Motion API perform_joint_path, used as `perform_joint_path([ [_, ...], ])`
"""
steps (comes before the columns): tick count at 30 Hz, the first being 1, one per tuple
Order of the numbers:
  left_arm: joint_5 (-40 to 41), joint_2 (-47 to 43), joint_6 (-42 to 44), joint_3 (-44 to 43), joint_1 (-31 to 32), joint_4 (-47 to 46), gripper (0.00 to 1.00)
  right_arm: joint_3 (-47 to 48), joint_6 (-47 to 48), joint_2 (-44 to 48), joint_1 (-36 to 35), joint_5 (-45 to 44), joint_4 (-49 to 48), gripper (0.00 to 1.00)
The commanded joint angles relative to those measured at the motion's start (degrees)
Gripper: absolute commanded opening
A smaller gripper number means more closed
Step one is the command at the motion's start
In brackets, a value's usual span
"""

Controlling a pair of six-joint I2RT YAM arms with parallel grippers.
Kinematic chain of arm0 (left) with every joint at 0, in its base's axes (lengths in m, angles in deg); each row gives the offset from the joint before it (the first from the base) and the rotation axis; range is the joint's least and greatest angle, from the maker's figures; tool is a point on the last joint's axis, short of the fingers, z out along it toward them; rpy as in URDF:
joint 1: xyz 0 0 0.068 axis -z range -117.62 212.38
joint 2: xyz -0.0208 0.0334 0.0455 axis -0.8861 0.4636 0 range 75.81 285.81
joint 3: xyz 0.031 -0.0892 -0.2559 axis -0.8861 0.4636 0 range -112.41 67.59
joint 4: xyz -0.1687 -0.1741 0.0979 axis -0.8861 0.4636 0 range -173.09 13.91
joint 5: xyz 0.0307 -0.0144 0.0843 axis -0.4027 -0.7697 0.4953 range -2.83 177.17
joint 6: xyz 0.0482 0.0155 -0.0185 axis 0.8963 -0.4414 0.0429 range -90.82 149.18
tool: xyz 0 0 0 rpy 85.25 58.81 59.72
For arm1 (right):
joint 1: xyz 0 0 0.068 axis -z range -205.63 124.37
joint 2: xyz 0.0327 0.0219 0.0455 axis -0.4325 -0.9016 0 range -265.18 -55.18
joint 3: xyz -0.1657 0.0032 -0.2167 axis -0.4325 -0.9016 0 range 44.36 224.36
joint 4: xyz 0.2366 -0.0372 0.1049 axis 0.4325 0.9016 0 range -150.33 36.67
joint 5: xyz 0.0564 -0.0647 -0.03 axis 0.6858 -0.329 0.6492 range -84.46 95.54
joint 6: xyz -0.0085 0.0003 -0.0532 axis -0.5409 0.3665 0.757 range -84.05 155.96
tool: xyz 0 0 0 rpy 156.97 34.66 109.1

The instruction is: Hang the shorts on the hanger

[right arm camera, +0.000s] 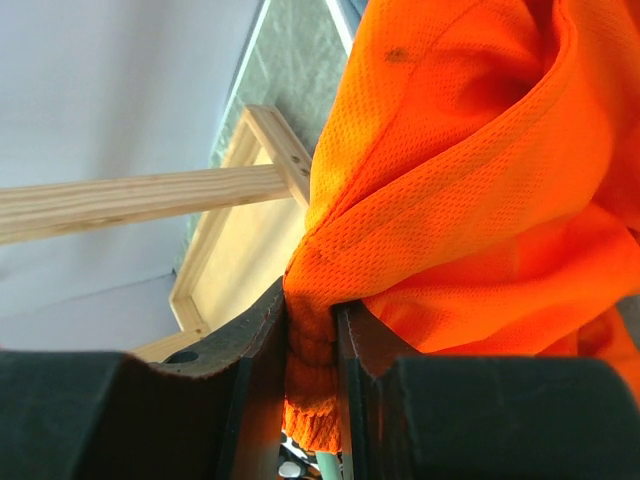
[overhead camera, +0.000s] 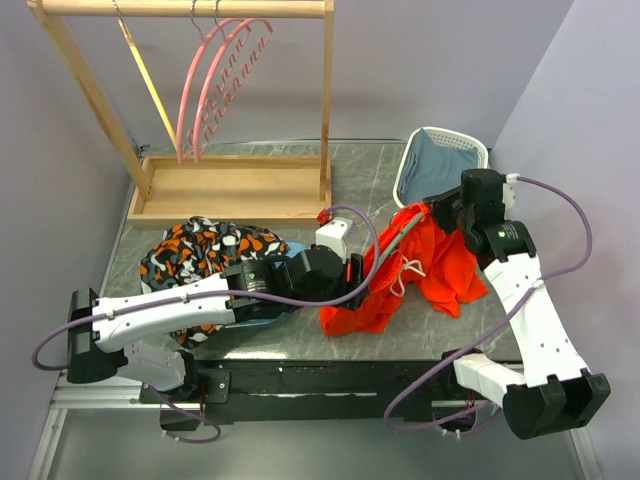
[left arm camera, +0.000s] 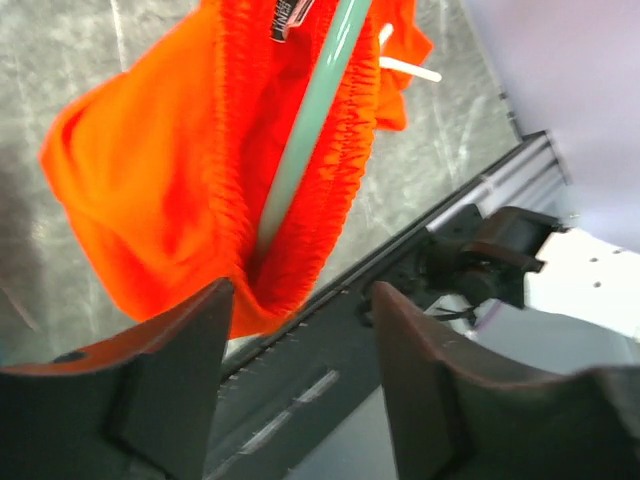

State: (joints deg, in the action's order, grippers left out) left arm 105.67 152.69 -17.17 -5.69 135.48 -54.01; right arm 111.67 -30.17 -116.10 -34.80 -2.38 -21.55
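— A home laundry corner, or something else?

— A robot lab, I'd say. A white left arm (overhead camera: 160,310) and a white right arm (overhead camera: 535,310) are bolted to a black metal rail (overhead camera: 320,378) at the near edge of the desk (overhead camera: 365,175). Purple cables (overhead camera: 588,235) loop off them.

— But there's a laundry basket (overhead camera: 470,146), and a wooden rack (overhead camera: 325,100) with pink hangers (overhead camera: 215,80).

— Those look like props laid out for the machines. The rack stands on the grey stone-pattern desk itself, and the walls (overhead camera: 450,60) are plain, pale lilac and bare. It reads as a test bench.
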Motion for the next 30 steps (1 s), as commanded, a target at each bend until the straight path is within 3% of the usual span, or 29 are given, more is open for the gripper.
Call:
perform_joint_path([
  [1,2.77,-1.9,9.15,-4.24,-0.5,0.01,0.67,3.44,0.38,-1.47,1.96,3.7,-2.22,0.0],
  [2,2.42,-3.74,10.39,-3.64,-0.42,-0.25,0.73,3.62,0.56,-1.82,3.62,4.66,-2.14,0.0],
  [6,2.85,-10.07,15.84,3.3,0.11,-3.5,0.79,4.67,1.0,-5.07,7.23,11.69,-2.14,0.0],
  [11,2.6,-14.3,17.17,14.64,1.25,-9.03,0.79,4.86,0.65,-6.31,7.41,13.98,-2.83,0.0],
  [21,1.19,-9.39,14.62,27.04,3.19,-28.01,0.78,3.88,0.21,-5.26,7.5,16.54,-3.72,0.0],
  [30,2.06,-1.83,15.85,25.73,3.19,-39.53,0.75,3.97,-0.4,-3.94,7.5,17.32,-3.28,0.0],
])
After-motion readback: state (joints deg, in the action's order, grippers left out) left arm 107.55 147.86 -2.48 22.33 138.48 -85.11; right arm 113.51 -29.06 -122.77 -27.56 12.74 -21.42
